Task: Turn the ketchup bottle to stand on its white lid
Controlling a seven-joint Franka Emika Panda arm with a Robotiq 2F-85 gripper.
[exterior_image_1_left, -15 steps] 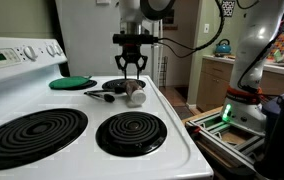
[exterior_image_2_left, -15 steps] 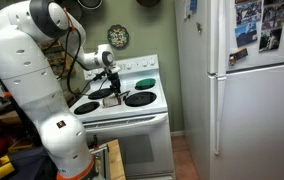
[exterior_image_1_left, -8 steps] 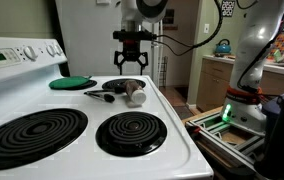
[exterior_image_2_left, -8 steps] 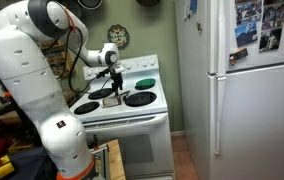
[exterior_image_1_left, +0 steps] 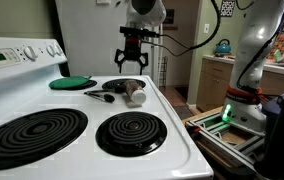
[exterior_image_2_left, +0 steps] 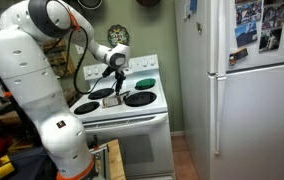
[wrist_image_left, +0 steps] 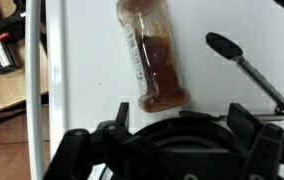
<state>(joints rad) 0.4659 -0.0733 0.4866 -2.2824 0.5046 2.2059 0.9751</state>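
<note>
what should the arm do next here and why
Probably lower the pincer straight down toward the bottle. The bottle lies on its side on the stove, not on its lid, and the open pincer hangs above it, holding nothing. The black utensil lies close beside it, so the descent should stay on the bottle's body.

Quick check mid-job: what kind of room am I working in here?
Most likely a home kitchen: a white electric stove with coil burners, a tall white refrigerator with photos stuck on its door, and what looks like a kettle in the background.
</note>
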